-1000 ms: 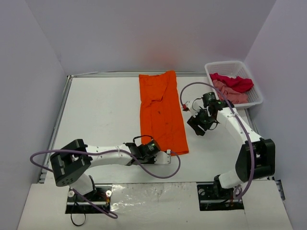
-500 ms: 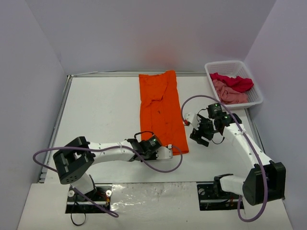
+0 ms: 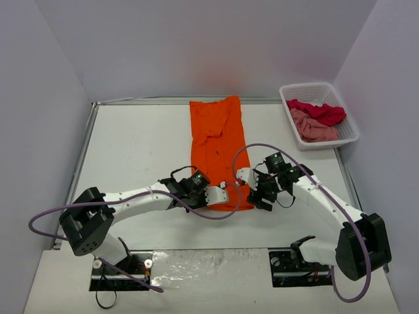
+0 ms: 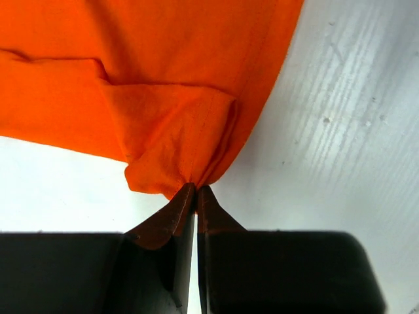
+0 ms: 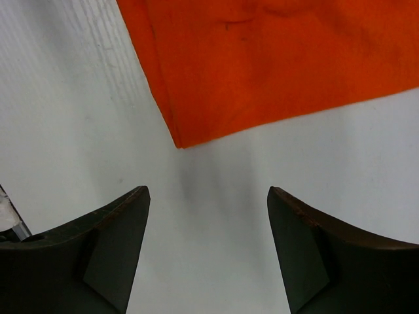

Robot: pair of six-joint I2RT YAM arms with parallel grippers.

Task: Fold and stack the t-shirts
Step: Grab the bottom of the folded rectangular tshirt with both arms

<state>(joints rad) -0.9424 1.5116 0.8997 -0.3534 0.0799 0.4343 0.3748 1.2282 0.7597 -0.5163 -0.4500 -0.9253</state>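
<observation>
On the white table (image 3: 137, 150), the orange t-shirt (image 3: 219, 154) lies as a long narrow strip, so it seems already folded lengthwise. The left gripper (image 4: 195, 191) pinches its near left corner tightly. The right gripper (image 5: 207, 196) hangs wide apart and empty, just before the near right corner. The cross folds remain. The crimson t-shirt (image 3: 322, 111) and the pink t-shirt (image 3: 314, 129) lie crumpled in the white lattice basket (image 3: 311, 86).

Shirt (image 3: 219, 154) mid-table (image 3: 144, 144), lying near to far. Basket (image 3: 306, 87) far right, other shirts (image 3: 314, 129) inside. Left gripper (image 4: 195, 190), right gripper (image 5: 207, 196) at shirt's near corners.
</observation>
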